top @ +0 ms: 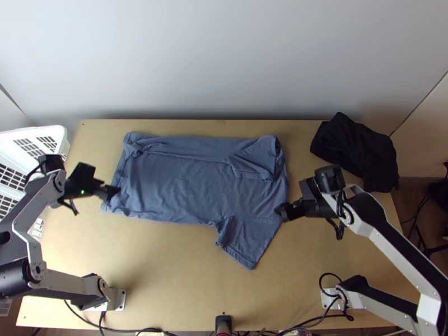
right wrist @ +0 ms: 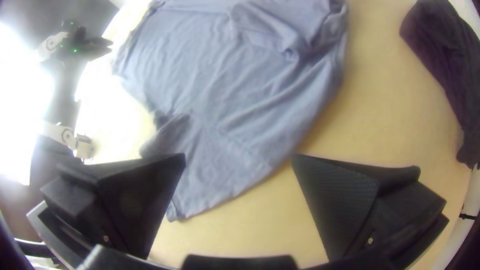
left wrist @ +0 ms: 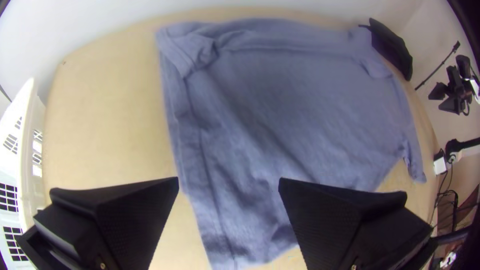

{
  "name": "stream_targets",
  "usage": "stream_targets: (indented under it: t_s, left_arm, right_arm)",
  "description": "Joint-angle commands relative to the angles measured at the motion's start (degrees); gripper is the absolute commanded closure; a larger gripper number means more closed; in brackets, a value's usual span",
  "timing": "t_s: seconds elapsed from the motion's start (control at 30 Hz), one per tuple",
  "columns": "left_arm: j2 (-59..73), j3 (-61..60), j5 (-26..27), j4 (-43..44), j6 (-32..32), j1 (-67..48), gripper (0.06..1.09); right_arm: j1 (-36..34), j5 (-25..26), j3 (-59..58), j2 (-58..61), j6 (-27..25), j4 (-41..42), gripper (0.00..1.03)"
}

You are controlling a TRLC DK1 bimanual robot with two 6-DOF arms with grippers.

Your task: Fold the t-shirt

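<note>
The blue-grey t-shirt (top: 179, 182) lies across the table, its far long side folded inward with that sleeve on top; the near sleeve (top: 246, 241) sticks out toward the front edge. At the shirt's left end, my left gripper (top: 99, 180) stands open; in the left wrist view the hem lies beyond and between the fingers of the gripper (left wrist: 229, 185). By the shirt's right end is my right gripper (top: 293, 197), open too. In the right wrist view the shirt's edge (right wrist: 250, 165) passes between the spread fingers of the gripper (right wrist: 239, 157).
A black cloth (top: 355, 151) lies bunched at the table's back right. A white plastic basket (top: 33, 134) stands at the left edge. Bare wood (top: 168, 269) stretches in front of the shirt, and cables run along the near edge.
</note>
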Motion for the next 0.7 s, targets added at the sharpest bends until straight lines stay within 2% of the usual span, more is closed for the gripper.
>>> stream_targets:
  t_s: [0.0,0.4,0.57,0.67]
  left_arm:
    - [-3.2,-2.9,-0.3,-13.2,10.8,4.0,0.11]
    - [-3.2,-4.3,-0.5,-14.4,11.3,5.4,0.11]
    - [-2.9,-4.4,-0.4,-14.0,9.7,4.3,0.11]
    - [-3.0,-4.4,-0.4,-13.6,8.3,3.5,0.11]
  right_arm:
    - [3.8,-3.4,-2.2,-4.6,2.1,-7.2,0.04]
    - [10.3,-4.0,-8.2,-7.3,1.6,-13.8,0.04]
    - [13.8,-5.0,-10.2,-5.5,3.9,-10.8,0.04]
    - [15.7,-5.4,-11.9,-3.8,5.1,-6.1,0.04]
